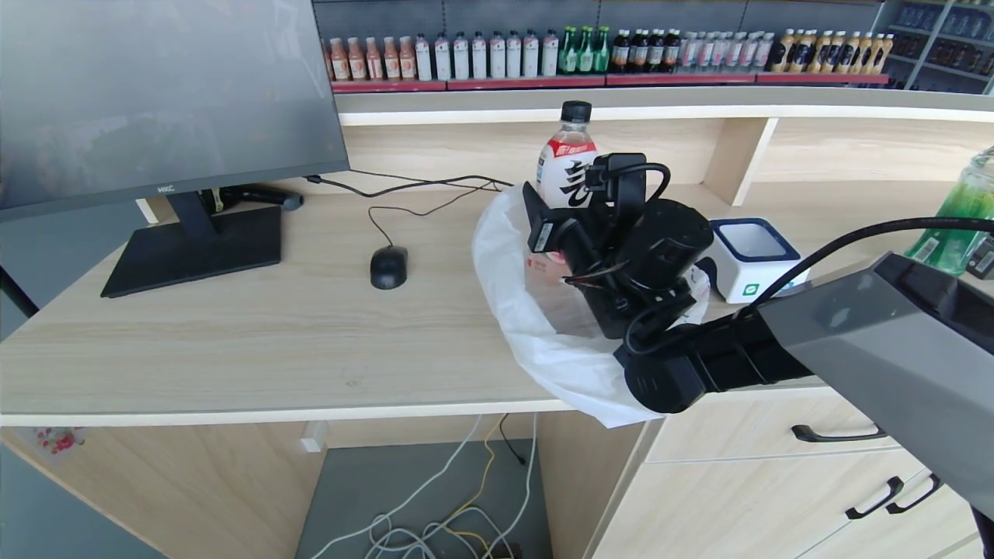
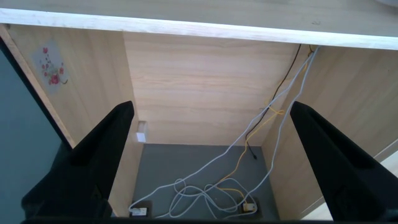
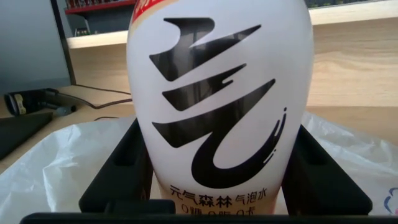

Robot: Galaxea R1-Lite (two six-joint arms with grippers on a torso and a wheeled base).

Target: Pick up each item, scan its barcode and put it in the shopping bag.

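Note:
A white-labelled drink bottle with a black cap stands upright over the open white shopping bag on the counter. My right gripper is shut on the bottle's lower body; in the right wrist view the bottle sits between the two black fingers, with the bag's plastic below. A white scanner box with a dark blue rim stands to the right of the bag. My left gripper is open, higher than the counter top, with nothing between its fingers.
A monitor on a black stand, a black mouse and cables occupy the counter's left half. A green bottle stands at the far right. Drawers lie under the counter, and loose cables lie on the floor beneath.

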